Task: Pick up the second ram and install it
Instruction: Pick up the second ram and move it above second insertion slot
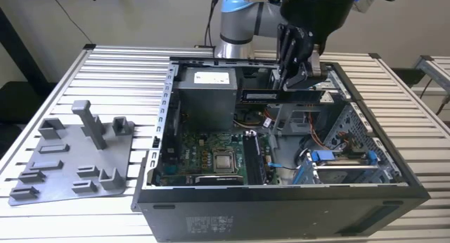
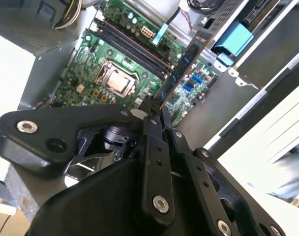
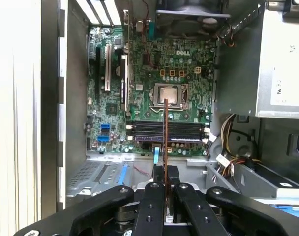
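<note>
My black tool [image 3: 165, 173] is clamped near the middle of the thin, flat, dark memory stick [image 3: 165, 129], above the open black computer case [image 1: 246, 211] (not in a slot yet). It looks light, stiff and easy to break, so holding its flat sides seems best.

Closed jaws pinch second ram [image 3: 165, 142] edge-on over motherboard [image 3: 189, 59].

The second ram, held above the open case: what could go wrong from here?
1. The hand grips the second ram near its centre, but the stick may pivot or slip.
2. In the first wrist view the stick looks crosswise to the memory slots; pressed in misaligned, it could jam.
3. The blue cable beside the slots might snag it.
</note>
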Controlling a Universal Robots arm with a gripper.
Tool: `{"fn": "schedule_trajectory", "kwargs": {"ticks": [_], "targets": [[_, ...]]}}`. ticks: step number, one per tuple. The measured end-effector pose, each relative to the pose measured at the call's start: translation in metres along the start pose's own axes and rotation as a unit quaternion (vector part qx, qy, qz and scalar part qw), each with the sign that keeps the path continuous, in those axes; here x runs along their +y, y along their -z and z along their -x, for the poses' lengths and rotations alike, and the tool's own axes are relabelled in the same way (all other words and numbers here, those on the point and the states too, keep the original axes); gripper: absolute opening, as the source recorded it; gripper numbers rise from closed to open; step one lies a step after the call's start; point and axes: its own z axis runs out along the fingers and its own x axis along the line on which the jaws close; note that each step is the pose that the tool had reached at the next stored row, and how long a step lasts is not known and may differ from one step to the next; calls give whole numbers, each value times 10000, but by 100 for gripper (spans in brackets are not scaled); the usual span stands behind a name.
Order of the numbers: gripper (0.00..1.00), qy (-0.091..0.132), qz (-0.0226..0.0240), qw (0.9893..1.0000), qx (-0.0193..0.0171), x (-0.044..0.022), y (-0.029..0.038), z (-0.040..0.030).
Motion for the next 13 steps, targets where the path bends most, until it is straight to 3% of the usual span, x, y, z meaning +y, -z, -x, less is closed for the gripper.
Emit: {"fn": "schedule_trajectory", "kwargs": {"ticks": [9, 13], "targets": [[14, -4, 0, 10000, -1, -2, 0, 2], [14, -4, 0, 10000, 0, -3, -1, 37]]}}
